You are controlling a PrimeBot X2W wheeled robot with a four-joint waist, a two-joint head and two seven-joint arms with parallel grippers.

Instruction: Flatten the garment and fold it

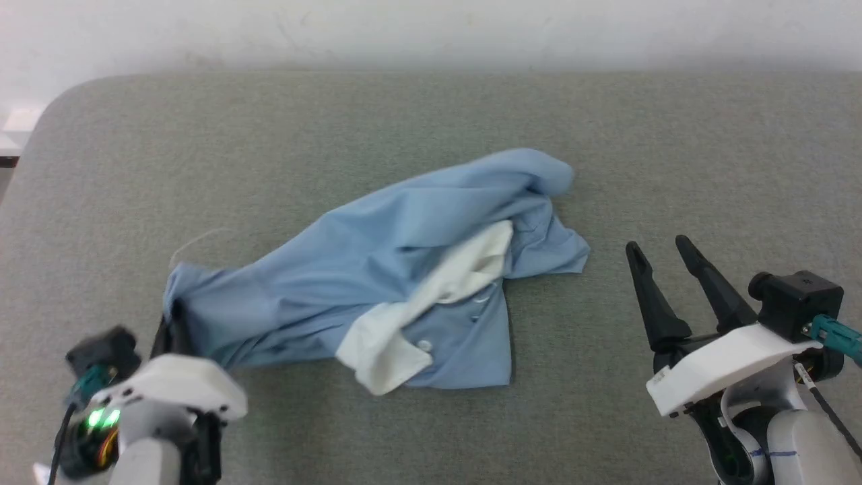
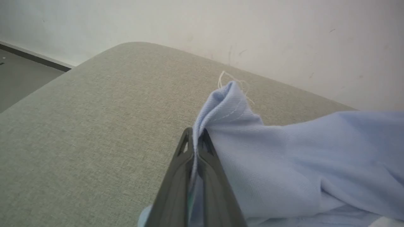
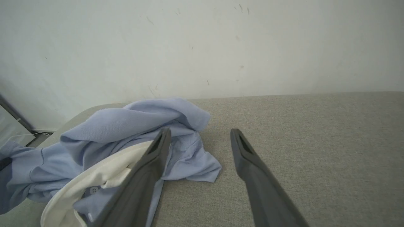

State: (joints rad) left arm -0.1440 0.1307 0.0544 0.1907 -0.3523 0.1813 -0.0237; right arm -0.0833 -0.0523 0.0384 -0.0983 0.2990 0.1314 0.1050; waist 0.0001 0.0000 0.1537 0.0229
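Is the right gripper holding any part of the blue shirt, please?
No, in the head view the right gripper stands open over the grey surface, well apart from the garment.

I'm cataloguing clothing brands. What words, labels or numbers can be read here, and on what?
No text can be read. The garment has faint white marks on its blue front beside the white collar; they are too small and blurred to tell whether they are lettering.

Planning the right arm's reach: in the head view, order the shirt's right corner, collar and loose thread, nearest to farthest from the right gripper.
1. Shirt corner, just left of the right gripper.
2. Collar, white, mid-shirt.
3. Thread, far left, off the shirt's left end.
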